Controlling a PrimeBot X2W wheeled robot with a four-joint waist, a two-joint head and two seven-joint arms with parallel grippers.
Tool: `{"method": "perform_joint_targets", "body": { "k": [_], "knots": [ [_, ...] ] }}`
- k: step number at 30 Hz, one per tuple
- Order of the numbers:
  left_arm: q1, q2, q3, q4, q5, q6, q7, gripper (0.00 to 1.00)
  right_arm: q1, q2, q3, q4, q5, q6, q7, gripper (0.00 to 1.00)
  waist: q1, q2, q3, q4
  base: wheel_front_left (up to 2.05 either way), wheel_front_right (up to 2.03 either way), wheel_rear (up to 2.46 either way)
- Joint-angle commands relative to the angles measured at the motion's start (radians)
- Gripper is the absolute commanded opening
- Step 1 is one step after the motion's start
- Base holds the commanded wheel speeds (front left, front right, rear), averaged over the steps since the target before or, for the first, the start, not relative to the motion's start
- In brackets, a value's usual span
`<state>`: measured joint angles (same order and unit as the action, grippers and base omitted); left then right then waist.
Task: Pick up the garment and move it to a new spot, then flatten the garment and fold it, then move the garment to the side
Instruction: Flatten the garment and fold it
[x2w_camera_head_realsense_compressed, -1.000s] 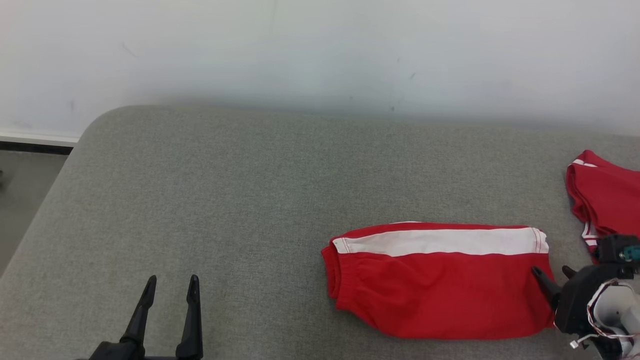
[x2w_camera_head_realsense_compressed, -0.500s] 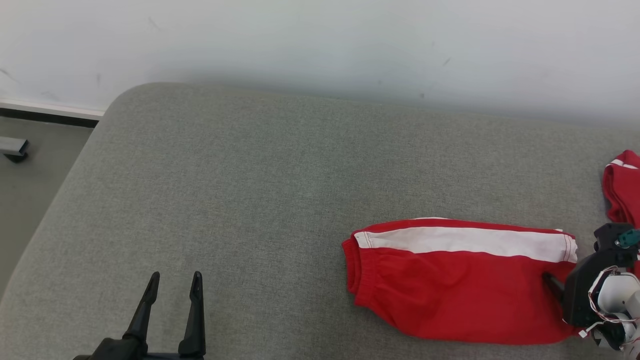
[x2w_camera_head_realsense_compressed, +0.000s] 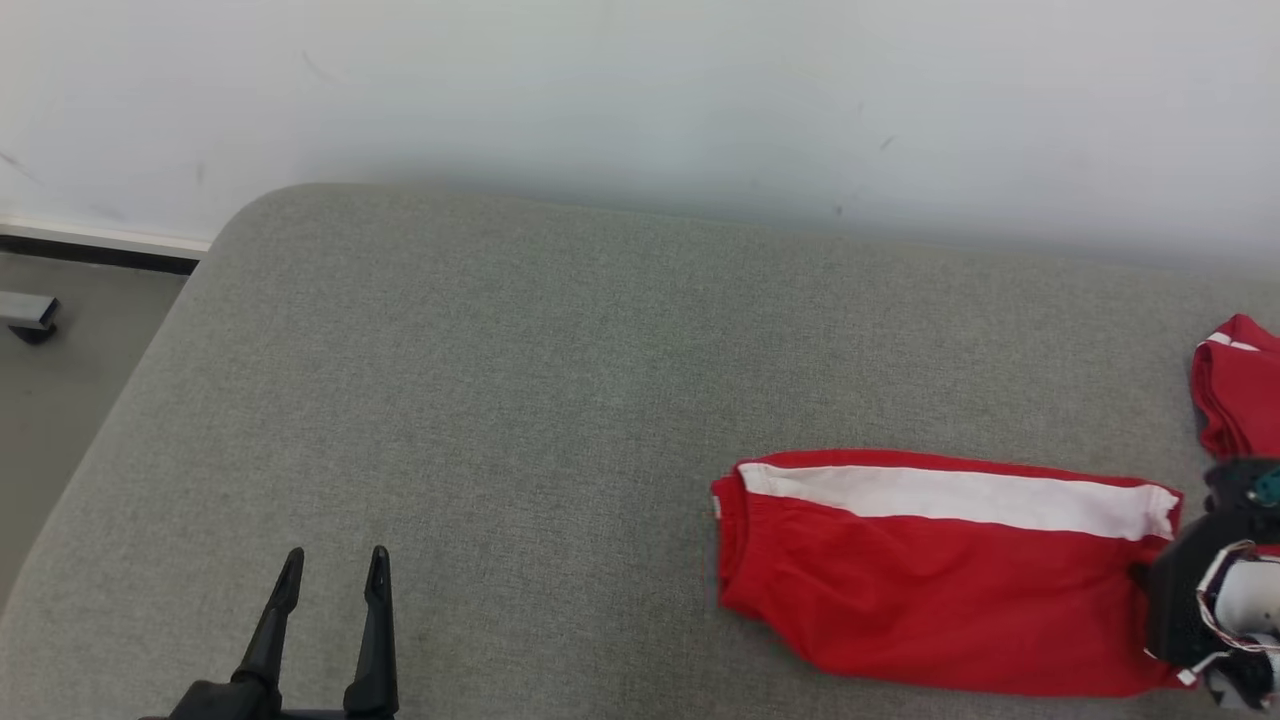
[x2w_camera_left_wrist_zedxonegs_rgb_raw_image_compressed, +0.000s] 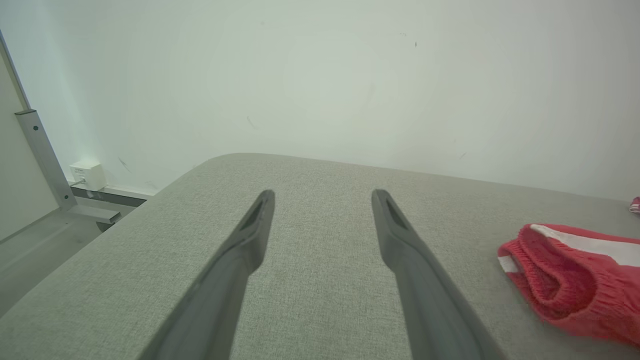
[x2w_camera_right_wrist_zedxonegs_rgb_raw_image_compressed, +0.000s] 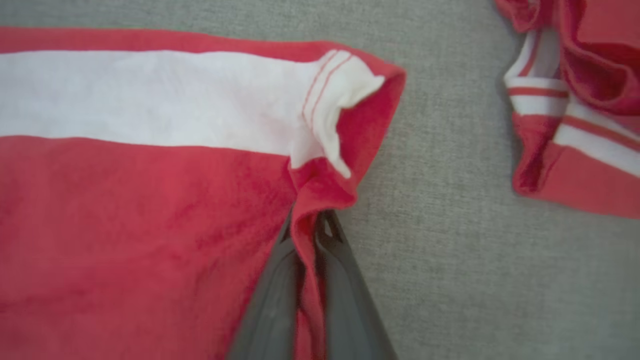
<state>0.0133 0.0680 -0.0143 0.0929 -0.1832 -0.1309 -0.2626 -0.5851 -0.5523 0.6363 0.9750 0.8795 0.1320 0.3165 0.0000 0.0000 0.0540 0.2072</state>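
A second red garment (x2w_camera_head_realsense_compressed: 1238, 400) is running off the head view's right edge, where the right gripper's (x2w_camera_right_wrist_zedxonegs_rgb_raw_image_compressed: 310, 225) housing is covering the folded garment's (x2w_camera_head_realsense_compressed: 940, 600) right hem; the left gripper's (x2w_camera_head_realsense_compressed: 330, 562) base is being cut off at the near side.

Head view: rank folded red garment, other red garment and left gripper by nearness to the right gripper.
1. folded red garment, pinched at its right end.
2. other red garment, just beyond, far right.
3. left gripper, lower left, open.
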Motion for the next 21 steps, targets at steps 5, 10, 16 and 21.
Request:
{"method": "perform_joint_targets", "body": {
  "k": [5,10,16,21],
  "knots": [
    [0.025,0.004,0.007,-0.003,0.008,0.001,-0.003,1.00,0.027,-0.050,-0.024,0.044,0.005,-0.003,-0.011,0.00,0.0000,0.0000,-0.029,-0.006,0.00,0.00,0.00],
    [0.044,0.005,0.020,-0.012,0.012,0.001,-0.003,1.00,0.030,-0.053,-0.036,0.029,0.024,-0.003,-0.001,0.00,0.0000,0.0000,-0.040,-0.026,0.00,0.00,0.00],
    [0.066,0.004,0.023,-0.016,0.022,0.001,-0.003,1.00,0.030,-0.026,-0.069,-0.032,0.104,-0.003,0.069,0.00,0.0000,0.0000,-0.058,-0.059,0.00,0.00,0.00],
    [0.073,-0.002,0.029,-0.017,0.023,0.001,-0.003,1.00,0.037,-0.005,-0.104,-0.117,0.175,-0.003,0.126,0.00,0.0000,0.0000,-0.072,-0.082,0.00,0.00,0.00]
  ]
}}
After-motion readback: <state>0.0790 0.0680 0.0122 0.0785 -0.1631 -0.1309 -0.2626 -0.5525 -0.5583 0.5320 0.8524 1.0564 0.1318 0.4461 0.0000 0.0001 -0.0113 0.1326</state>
